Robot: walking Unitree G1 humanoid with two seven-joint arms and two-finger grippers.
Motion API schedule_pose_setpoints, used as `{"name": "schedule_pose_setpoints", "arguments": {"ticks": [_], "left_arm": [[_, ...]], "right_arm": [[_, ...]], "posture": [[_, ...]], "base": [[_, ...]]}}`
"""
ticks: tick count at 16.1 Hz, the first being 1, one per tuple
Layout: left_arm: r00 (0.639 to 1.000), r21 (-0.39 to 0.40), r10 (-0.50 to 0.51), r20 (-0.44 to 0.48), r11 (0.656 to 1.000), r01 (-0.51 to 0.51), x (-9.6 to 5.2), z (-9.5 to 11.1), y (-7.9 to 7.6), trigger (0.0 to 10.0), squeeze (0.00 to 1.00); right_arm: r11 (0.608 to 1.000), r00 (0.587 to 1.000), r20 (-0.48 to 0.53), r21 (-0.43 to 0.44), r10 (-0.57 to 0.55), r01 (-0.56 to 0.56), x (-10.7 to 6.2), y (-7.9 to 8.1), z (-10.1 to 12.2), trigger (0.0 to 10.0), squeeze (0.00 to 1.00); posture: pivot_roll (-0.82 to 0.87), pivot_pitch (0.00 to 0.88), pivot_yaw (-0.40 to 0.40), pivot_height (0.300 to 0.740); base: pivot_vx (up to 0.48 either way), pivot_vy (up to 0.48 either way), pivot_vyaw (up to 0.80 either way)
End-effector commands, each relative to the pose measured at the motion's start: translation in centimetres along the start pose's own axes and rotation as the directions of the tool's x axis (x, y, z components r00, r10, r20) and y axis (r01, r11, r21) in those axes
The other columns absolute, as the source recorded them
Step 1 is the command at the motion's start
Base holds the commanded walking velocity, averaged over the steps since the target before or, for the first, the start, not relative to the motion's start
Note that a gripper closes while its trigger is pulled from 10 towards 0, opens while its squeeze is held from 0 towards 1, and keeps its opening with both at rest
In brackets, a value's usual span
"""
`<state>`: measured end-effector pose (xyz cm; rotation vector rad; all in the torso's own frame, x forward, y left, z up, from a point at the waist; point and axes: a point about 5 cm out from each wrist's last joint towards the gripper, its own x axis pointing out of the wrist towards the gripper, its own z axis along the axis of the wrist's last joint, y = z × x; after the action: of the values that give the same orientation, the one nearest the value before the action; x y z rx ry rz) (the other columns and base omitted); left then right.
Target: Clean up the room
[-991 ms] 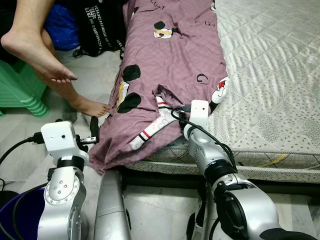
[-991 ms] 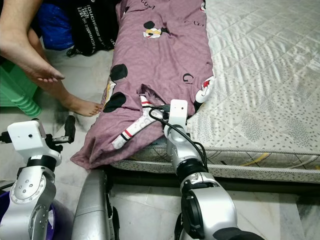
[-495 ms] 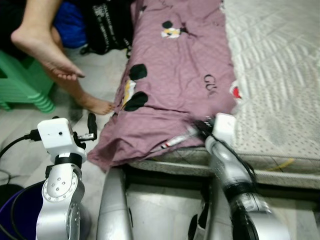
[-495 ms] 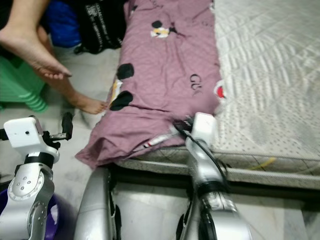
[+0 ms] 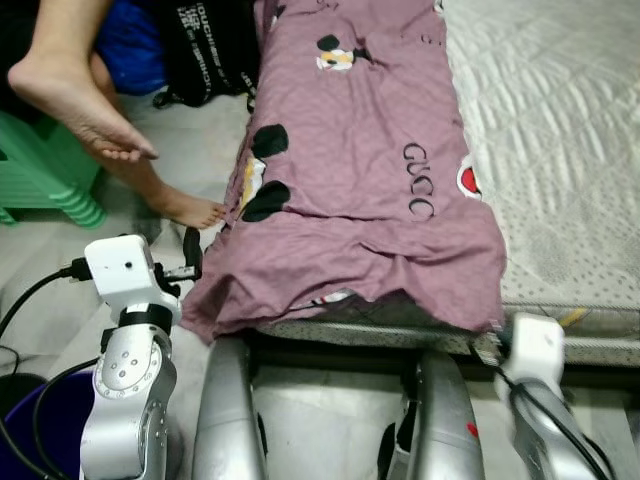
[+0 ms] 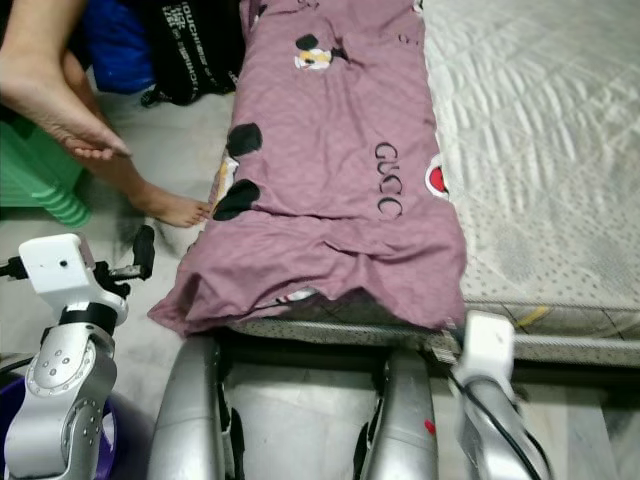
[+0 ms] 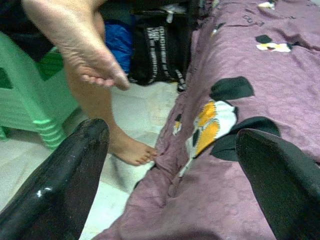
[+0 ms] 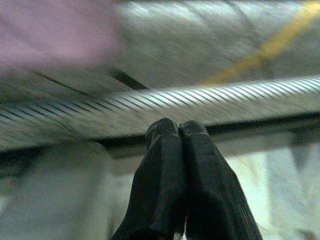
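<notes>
Purple blanket (image 5: 370,150) now spread flatter along bed (image 5: 560,120) left edge; R gripper (image 8: 176,131) has let go, dropped below mattress edge, fingers together, empty. L gripper (image 7: 175,145) fingers apart near blanket's left hem. Straightening likely near done.

A mauve cartoon-print blanket (image 5: 360,170) lies along the bed (image 5: 560,130), its hem overhanging the mattress edge; at ten o'clock a person's bare feet (image 5: 90,100) beside a green stool (image 5: 40,170); left gripper (image 5: 190,255) at eight o'clock, near the hem.

Mauve sheet (image 5: 350,170), black-and-yellow cartoon prints, dark lettering. Mattress (image 5: 560,130) beside it: pale grey, quilted, speckled. Green stool (image 5: 40,175). Black bag (image 5: 210,50).
</notes>
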<state>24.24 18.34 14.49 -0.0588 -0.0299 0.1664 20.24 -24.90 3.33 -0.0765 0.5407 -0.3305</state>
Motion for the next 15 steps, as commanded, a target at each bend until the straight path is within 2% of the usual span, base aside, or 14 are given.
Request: {"name": "schedule_pose_setpoints", "arguments": {"ticks": [1,2,3,4,5,6,8,9,10,11,12,13,15], "left_arm": [[1.000,-0.001,0.001,-0.021,1.000,-0.001,0.0,-0.4,0.1,10.0,0.00],[1.000,-0.005,0.000,-0.023,1.000,0.000,0.1,-0.5,0.0,10.0,0.00],[1.000,-0.008,-0.001,-0.020,1.000,0.001,0.2,-0.5,-0.1,10.0,0.00],[1.000,-0.009,-0.001,-0.019,1.000,0.001,0.3,-0.4,-0.1,10.0,0.00],[1.000,-0.010,0.006,-0.012,1.000,-0.007,0.4,-0.3,0.1,10.0,0.00],[1.000,-0.010,0.010,-0.011,1.000,-0.010,0.4,-0.2,0.2,10.0,0.00],[1.000,-0.010,0.014,-0.007,1.000,-0.015,0.4,-0.2,0.2,10.0,0.00],[1.000,-0.012,0.014,-0.003,1.000,-0.014,0.5,-0.1,0.1,10.0,0.00],[1.000,-0.013,0.014,0.001,1.000,-0.014,0.5,0.0,0.1,10.0,0.00],[1.000,-0.016,0.012,0.007,1.000,-0.012,0.6,0.2,-0.1,10.0,0.00],[1.000,-0.017,0.012,0.009,1.000,-0.011,0.6,0.2,-0.1,10.0,0.00],[1.000,-0.016,0.011,0.011,1.000,-0.010,0.6,0.4,-0.1,10.0,0.00],[1.000,-0.014,0.008,0.015,1.000,-0.008,0.4,0.5,0.1,10.0,0.00]], "right_arm": [[1.000,1.000,0.018,-0.019,-0.003,0.003,-0.3,-0.6,0.6,2.9,0.00],[0.999,1.000,0.008,-0.046,-0.006,0.006,-0.4,-1.0,0.5,8.4,0.00],[0.995,1.000,-0.016,-0.095,-0.012,0.010,-0.3,-1.8,-0.3,10.0,1.00],[0.994,0.999,-0.031,-0.109,-0.020,0.017,-0.5,-2.1,-0.4,10.0,1.00],[0.986,0.996,-0.033,-0.145,-0.088,0.083,0.0,-3.3,0.1,10.0,1.00],[0.984,0.995,0.014,-0.147,-0.103,0.104,0.5,-3.6,1.2,10.0,1.00],[0.988,0.977,0.197,-0.121,-0.075,0.100,1.6,-2.5,6.0,10.0,1.00],[0.993,0.948,0.319,-0.109,-0.013,0.050,2.1,-1.0,9.3,10.0,1.00],[0.995,0.921,0.388,-0.095,0.033,0.004,2.3,0.4,11.4,10.0,1.00],[0.995,0.881,0.463,-0.050,0.099,-0.086,2.8,3.0,14.3,10.0,1.00],[0.994,0.874,0.474,-0.042,0.110,-0.103,2.9,3.5,14.8,10.0,1.00],[0.986,0.854,0.495,-0.031,0.160,-0.166,3.3,5.4,16.0,10.0,1.00],[0.938,0.828,0.458,-0.039,0.324,-0.346,3.6,10.0,16.6,10.0,1.00]], "posture": [[0.07,0.187,0.036,0.540],[0.07,0.182,0.032,0.540],[0.07,0.176,0.025,0.540],[0.07,0.176,0.025,0.540],[0.07,0.174,0.021,0.540],[0.07,0.174,0.021,0.540],[0.07,0.170,0.020,0.540],[0.07,0.168,0.022,0.540],[0.08,0.167,0.023,0.540],[0.08,0.167,0.025,0.540],[0.08,0.167,0.025,0.540],[0.10,0.167,0.027,0.540],[0.12,0.168,0.028,0.540]], "base": [[0.000,0.000,0.00],[0.000,0.000,0.00],[0.000,0.000,0.00],[0.000,0.000,0.00],[0.000,0.000,0.00],[0.000,0.000,0.00],[0.000,0.000,0.00],[0.000,0.000,0.00],[0.000,0.000,0.00],[0.000,0.000,0.00],[0.000,0.000,0.00],[0.000,0.000,0.00],[0.000,0.000,0.00]]}}
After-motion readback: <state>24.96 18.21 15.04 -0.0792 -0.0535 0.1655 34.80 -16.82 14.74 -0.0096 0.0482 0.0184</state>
